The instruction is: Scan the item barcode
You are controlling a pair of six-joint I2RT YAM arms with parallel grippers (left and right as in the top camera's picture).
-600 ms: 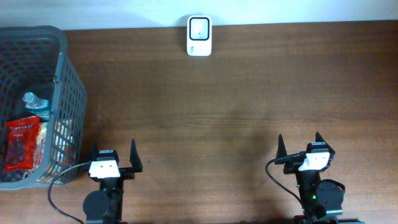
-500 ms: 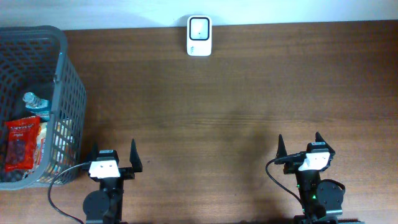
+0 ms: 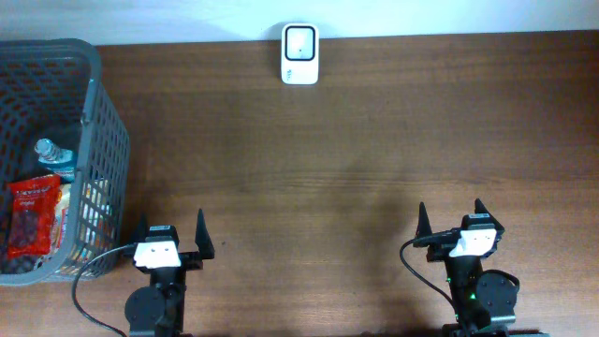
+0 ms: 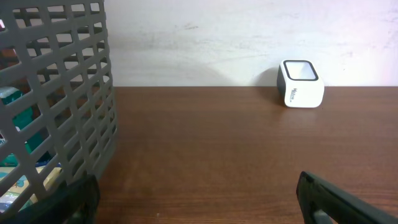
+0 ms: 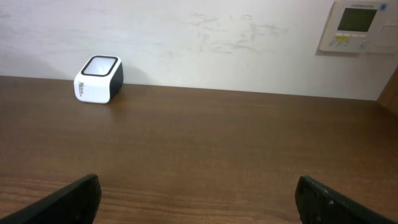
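The left gripper has its two dark fingers spread as wide as they go, with nothing between them. The right gripper is the same: fully spread and empty. Both hover above the 6 o'clock edge of the dark brown wooden table, pointing toward 12 o'clock. This reads as a ready pose, with the jaws wide so that either could close on an item.

Just beside the left gripper, at its 10 o'clock, stands the grey plastic lattice basket. It holds the goods to be scanned, among them a red snack packet and a clear bottle with a teal label. Nothing has been lifted out yet, and which item comes first cannot be told. The basket's position favours the left arm for the pick.

The white block-shaped barcode scanner sits at 12 o'clock against the wall, well apart from both grippers. Its dark-framed window faces up, so a barcode would probably have to be shown face down above it.
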